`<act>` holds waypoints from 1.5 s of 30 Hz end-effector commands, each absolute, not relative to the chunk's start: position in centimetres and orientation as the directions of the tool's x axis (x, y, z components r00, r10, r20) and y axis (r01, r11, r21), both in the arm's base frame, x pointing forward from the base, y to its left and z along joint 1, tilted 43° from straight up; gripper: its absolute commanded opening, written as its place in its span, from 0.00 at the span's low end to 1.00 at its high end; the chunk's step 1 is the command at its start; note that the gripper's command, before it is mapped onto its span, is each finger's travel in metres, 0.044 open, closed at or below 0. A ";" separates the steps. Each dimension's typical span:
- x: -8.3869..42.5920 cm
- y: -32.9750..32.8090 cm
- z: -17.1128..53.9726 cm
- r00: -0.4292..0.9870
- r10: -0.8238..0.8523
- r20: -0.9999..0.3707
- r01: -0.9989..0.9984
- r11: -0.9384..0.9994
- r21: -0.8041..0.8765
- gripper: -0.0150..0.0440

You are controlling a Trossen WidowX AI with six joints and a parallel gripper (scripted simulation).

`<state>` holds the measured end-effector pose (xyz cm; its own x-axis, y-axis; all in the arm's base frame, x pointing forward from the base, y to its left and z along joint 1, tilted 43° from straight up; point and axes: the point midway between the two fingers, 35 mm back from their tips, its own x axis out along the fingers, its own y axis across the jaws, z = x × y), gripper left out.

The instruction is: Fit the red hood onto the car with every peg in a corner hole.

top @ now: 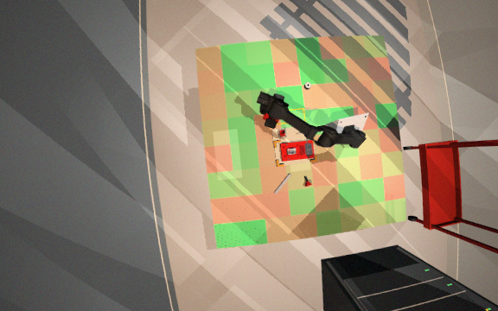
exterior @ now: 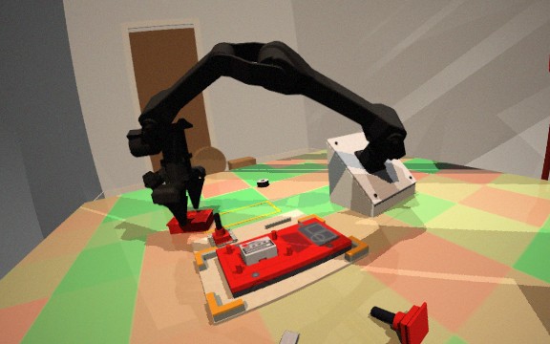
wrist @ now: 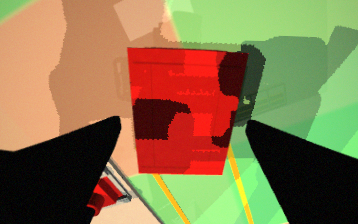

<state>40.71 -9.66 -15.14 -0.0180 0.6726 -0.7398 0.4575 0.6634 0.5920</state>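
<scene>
"Where's the hood [top: 266, 116] [exterior: 200, 223] [wrist: 185, 112] now?"

"On the table [top: 242, 205] [exterior: 89, 287], roof up, near the end of the jig [top: 277, 151] [exterior: 275, 290]. It's right by the yellow outline [top: 304, 114] [exterior: 268, 202] [wrist: 240, 185]."

"And the gripper [top: 270, 121] [exterior: 189, 216] [wrist: 184, 123]?"

"Spread about as wide as it goes, with nothing in its grip. It's low over the hood, fingers pointing down, one to each side. From the wrist I can see a gap between each fingertip and the red shell."

"So the car's bare on top?"

"Yes. The chassis [top: 301, 156] [exterior: 299, 253] sits in the jig between the orange corners, the grey engine [top: 291, 151] [exterior: 259, 251] on its deck and the red pegs [exterior: 274, 235] standing around it."

"Anything else close by?"

"A red piece with a black handle [top: 282, 132] [exterior: 222, 235] [wrist: 102, 196] stands at the jig, between the hood and chassis. A similar one [top: 307, 181] [exterior: 414, 325] lies on its side across the jig, and a grey bar [top: 282, 183] [exterior: 289, 337] lies on that side too"
</scene>
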 end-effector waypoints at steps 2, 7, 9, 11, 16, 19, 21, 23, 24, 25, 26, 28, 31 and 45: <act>40.7 -9.5 -15.3 -0.015 0.675 -0.738 0.462 0.659 0.594 1.00; 40.7 -9.3 -15.5 -0.015 0.675 -0.738 0.462 0.659 0.594 1.00; 40.7 -9.3 -15.5 -0.015 0.675 -0.738 0.462 0.659 0.594 1.00; 40.7 -9.2 -15.6 -0.015 0.675 -0.738 0.462 0.659 0.594 1.00; 40.7 -9.0 -15.8 -0.015 0.675 -0.738 0.462 0.659 0.594 1.00; 40.7 -8.9 -15.9 -0.015 0.675 -0.738 0.462 0.659 0.594 1.00; 40.7 -8.9 -16.0 -0.015 0.675 -0.738 0.462 0.659 0.594 1.00; 40.7 -8.8 -16.1 -0.015 0.675 -0.738 0.462 0.659 0.594 1.00; 40.7 -8.8 -16.1 -0.015 0.675 -0.738 0.462 0.659 0.594 1.00; 40.7 -8.7 -16.1 -0.015 0.675 -0.738 0.462 0.659 0.594 1.00; 40.7 -8.7 -16.2 -0.015 0.675 -0.738 0.462 0.659 0.594 1.00; 40.7 -8.6 -16.2 -0.015 0.675 -0.738 0.462 0.659 0.594 1.00; 40.7 -8.7 -16.2 -0.018 0.673 -0.739 0.458 0.663 0.592 0.91; 40.7 -8.7 -16.1 -0.018 0.674 -0.739 0.458 0.662 0.593 0.62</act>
